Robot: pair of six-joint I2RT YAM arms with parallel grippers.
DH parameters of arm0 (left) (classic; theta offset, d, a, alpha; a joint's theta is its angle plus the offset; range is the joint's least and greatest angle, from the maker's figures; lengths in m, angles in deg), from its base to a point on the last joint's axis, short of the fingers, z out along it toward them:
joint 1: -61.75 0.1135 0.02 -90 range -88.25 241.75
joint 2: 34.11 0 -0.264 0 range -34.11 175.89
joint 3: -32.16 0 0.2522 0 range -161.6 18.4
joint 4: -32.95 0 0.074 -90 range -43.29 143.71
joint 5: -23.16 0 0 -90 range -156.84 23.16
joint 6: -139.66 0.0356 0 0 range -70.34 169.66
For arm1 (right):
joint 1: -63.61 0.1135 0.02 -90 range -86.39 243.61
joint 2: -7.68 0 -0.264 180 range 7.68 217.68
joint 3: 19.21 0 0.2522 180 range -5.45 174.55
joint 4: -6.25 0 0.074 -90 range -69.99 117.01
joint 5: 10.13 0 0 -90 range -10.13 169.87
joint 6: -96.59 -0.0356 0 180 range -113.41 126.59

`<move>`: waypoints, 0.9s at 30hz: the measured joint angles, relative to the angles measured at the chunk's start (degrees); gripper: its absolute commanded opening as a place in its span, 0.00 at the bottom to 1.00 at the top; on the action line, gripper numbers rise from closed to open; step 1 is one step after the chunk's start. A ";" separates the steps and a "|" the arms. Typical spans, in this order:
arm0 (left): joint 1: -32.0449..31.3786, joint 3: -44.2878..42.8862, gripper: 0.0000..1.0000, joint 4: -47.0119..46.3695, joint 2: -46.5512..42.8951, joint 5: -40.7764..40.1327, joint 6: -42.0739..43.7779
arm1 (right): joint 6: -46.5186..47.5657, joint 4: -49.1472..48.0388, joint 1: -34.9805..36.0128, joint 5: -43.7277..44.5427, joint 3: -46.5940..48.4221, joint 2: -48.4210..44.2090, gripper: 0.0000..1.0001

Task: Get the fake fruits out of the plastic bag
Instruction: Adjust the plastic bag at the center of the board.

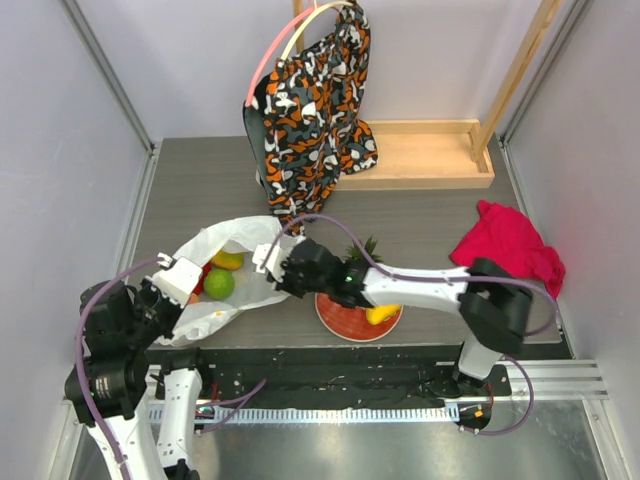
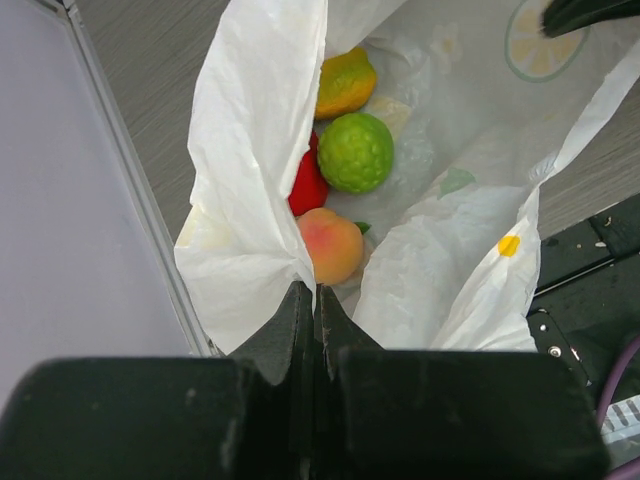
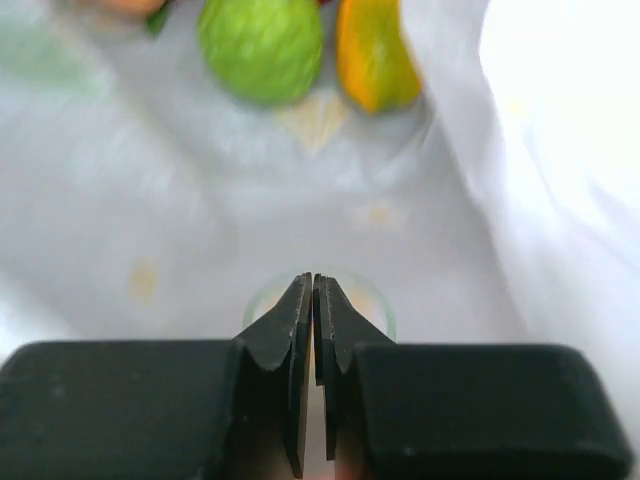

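Observation:
The white plastic bag [image 1: 235, 240] lies open at the left of the table. Inside it are a green lime [image 2: 355, 152], a yellow-orange mango [image 2: 345, 82], a red piece [image 2: 307, 185] and a peach [image 2: 331, 245]. My left gripper [image 2: 314, 290] is shut on the bag's near edge [image 1: 188, 296]. My right gripper [image 3: 314, 280] is shut, with nothing seen between its jaws. It hovers over the bag's inner wall at its right side [image 1: 265, 268], short of the lime [image 3: 262, 45] and mango [image 3: 372, 55]. A pineapple crown [image 1: 362, 250] and a yellow fruit [image 1: 383, 314] sit on the plate [image 1: 340, 318].
A patterned cloth bag [image 1: 312, 110] hangs at the back centre above a wooden tray [image 1: 430, 155]. A red cloth [image 1: 510, 245] lies at the right. The table's left rail [image 2: 130, 200] runs close beside the bag.

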 measured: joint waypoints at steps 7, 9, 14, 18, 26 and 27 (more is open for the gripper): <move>0.00 0.63 0.00 0.00 -1.33 -0.46 1.73 | 0.39 7.69 -1.14 -1.46 -11.04 -13.03 0.12; 0.00 0.63 0.00 0.00 -1.73 -0.57 2.01 | 1.46 11.72 -2.27 -0.92 -11.23 -14.12 0.13; 0.00 0.76 0.00 0.00 -1.77 -0.66 2.40 | 2.05 17.00 -4.15 -0.55 -11.61 -17.62 0.28; 0.00 0.94 0.10 -0.02 -1.77 -0.63 2.54 | 2.60 18.88 -4.20 -4.50 -10.05 -18.78 0.50; 0.00 1.11 0.09 0.00 -1.55 -0.35 3.54 | 15.08 17.66 -4.87 -22.67 -2.01 -17.38 0.62; 0.00 1.14 0.09 0.00 -1.42 -0.22 3.58 | 16.79 17.38 -4.94 -24.59 -0.96 -16.31 0.63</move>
